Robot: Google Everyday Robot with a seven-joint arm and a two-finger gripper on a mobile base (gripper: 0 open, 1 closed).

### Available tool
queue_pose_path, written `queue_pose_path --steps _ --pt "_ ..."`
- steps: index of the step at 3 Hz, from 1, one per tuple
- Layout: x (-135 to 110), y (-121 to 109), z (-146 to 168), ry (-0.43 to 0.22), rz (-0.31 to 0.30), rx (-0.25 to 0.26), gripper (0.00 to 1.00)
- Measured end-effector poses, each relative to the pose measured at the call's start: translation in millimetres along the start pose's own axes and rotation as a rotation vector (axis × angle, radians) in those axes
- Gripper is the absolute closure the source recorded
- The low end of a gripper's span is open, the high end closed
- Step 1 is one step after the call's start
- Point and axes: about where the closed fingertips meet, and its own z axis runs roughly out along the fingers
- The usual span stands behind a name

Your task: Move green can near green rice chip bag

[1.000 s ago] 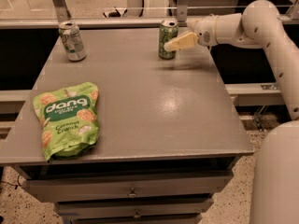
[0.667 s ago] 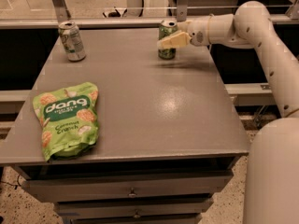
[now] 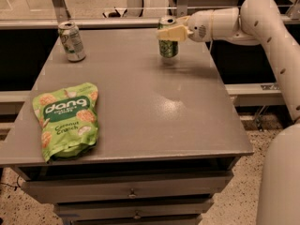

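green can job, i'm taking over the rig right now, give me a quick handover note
The tool is at the upper part of the green can, reaching in from the right; hold not confirmed.
The green can stands upright at the far edge of the table.
The green rice chip bag lies flat at the near left corner, far from it.
A pale can stands far left: not the target.
Done: approach. Left: carry the can over, set it beside the bag.

Smooth plastic claw (image 3: 171, 32) at metal green can (image 3: 168, 49), glossy green rice chip bag (image 3: 65, 118), semi-matt table (image 3: 154, 107)
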Motion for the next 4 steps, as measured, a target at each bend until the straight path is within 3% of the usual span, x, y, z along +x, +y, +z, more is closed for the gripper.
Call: queue_pose_path --steps 1,2,3,4 --pt "-27 52 -19 -0.060 0.005 -0.091 0.88" --pt "-51 105 -35 -0.147 0.006 -0.163 1.00" --pt "-53 175 -26 -0.189 -0.013 -0.258 1.00" --pt "-33 233 -1 -0.156 -0.048 -0.336 1.00"
